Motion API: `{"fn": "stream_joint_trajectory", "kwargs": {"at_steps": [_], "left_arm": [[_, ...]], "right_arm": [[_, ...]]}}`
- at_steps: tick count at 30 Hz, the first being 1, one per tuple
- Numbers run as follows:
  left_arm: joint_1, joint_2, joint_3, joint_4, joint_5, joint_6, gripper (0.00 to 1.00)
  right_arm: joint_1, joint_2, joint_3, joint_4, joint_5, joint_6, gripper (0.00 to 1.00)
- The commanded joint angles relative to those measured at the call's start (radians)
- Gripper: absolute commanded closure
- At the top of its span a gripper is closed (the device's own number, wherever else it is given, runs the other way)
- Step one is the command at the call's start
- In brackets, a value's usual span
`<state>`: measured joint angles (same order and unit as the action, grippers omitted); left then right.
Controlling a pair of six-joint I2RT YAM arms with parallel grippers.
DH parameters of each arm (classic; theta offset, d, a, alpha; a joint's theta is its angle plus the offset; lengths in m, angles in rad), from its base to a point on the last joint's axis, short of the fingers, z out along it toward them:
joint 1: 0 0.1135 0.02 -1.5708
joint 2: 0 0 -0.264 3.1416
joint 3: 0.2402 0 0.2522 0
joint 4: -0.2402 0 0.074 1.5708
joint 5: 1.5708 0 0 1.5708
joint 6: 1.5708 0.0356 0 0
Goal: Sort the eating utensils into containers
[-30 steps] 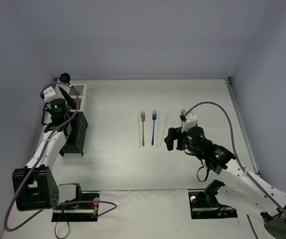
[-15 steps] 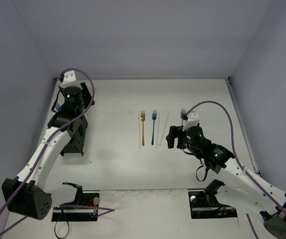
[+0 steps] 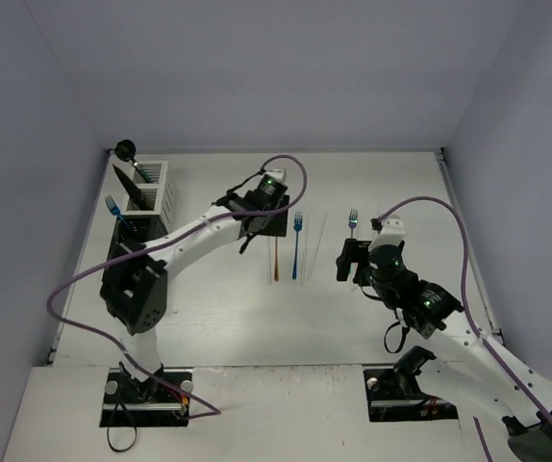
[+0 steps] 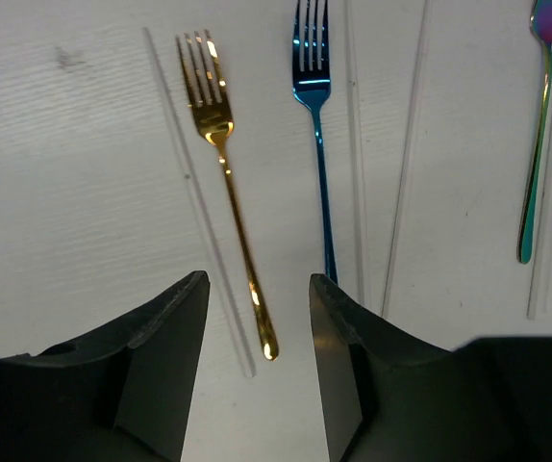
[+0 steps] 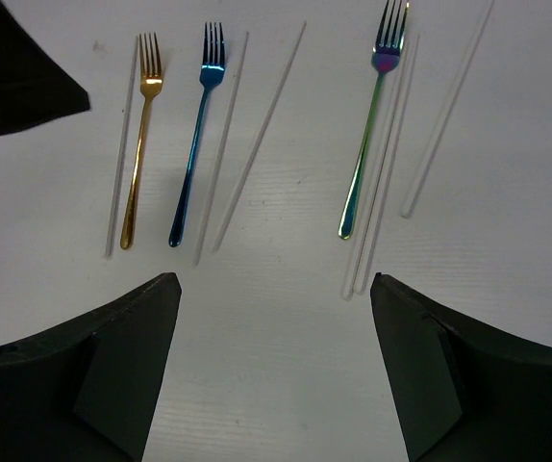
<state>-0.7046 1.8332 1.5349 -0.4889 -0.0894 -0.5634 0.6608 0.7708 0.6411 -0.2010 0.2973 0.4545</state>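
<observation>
A gold fork (image 4: 223, 183), a blue fork (image 4: 314, 125) and an iridescent teal fork (image 4: 536, 135) lie side by side mid-table, with pale chopsticks (image 4: 194, 192) between them. My left gripper (image 4: 257, 289) hangs open well above the gold fork, whose handle end shows between its fingers, held by neither. It hides that fork's tines (image 3: 276, 265) from above. My right gripper (image 5: 274, 289) is open and empty, short of the teal fork (image 5: 367, 144) and two chopsticks (image 5: 377, 173). The white container (image 3: 158, 188) stands far left.
Two dark utensils stick out of the white container. A blue fork (image 3: 114, 206) stands just left of it. The darker containers below are mostly hidden by my left arm (image 3: 189, 236). Grey walls close the table's back and sides.
My left arm swung from the containers at the far left to the middle, over the gold fork, and its jaws opened. My right gripper drifted slightly right.
</observation>
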Motion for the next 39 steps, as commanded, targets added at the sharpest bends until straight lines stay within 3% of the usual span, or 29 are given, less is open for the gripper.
{"fn": "stream_joint_trajectory", "kwargs": {"at_steps": [1,9,21,39], "left_arm": [[-0.025,0.132,0.148,-0.035,0.029,-0.044,0.59],[-0.03,0.324,0.306,-0.115,-0.018,-0.066,0.7],[-0.025,0.277,0.26,-0.112,-0.122,-0.081,0.69],[0.017,0.394,0.351,-0.152,-0.054,-0.081,0.69]], "right_arm": [[-0.009,-0.031,0.0,-0.003,0.068,0.03,0.22],[-0.01,-0.059,-0.012,-0.005,0.051,0.041,0.22],[-0.01,-0.036,-0.017,-0.003,0.043,0.036,0.22],[-0.01,-0.051,-0.02,-0.003,0.034,0.036,0.22]]}}
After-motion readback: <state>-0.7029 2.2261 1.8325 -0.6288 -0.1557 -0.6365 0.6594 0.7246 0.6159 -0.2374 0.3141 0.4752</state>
